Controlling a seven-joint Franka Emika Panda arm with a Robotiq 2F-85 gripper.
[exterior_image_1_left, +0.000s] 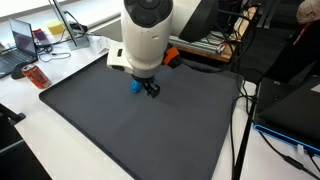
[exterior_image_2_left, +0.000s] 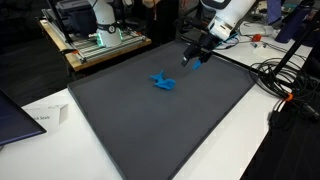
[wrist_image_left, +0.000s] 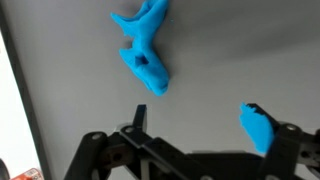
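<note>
A blue piece of modelling dough with forked prongs lies flat on the dark grey mat (exterior_image_2_left: 150, 125). In the wrist view the blue piece (wrist_image_left: 143, 50) sits at the top, ahead of the fingers. My gripper (wrist_image_left: 198, 122) hangs over the mat a short way from it and does not touch it. The jaws stand wide apart with only bare mat between them. One fingertip (wrist_image_left: 258, 128) has a bit of blue dough stuck to it, the other is black. In both exterior views the gripper (exterior_image_2_left: 193, 58) (exterior_image_1_left: 150, 88) points down at the mat (exterior_image_1_left: 130, 130) under the white arm.
The mat covers most of a white table. A laptop (exterior_image_1_left: 22, 42) and an orange item (exterior_image_1_left: 37, 76) lie past one mat edge. Cables (exterior_image_2_left: 282, 85) trail along another side. An equipment rack (exterior_image_2_left: 95, 35) stands behind, and a paper sheet (exterior_image_2_left: 45, 118) lies near a corner.
</note>
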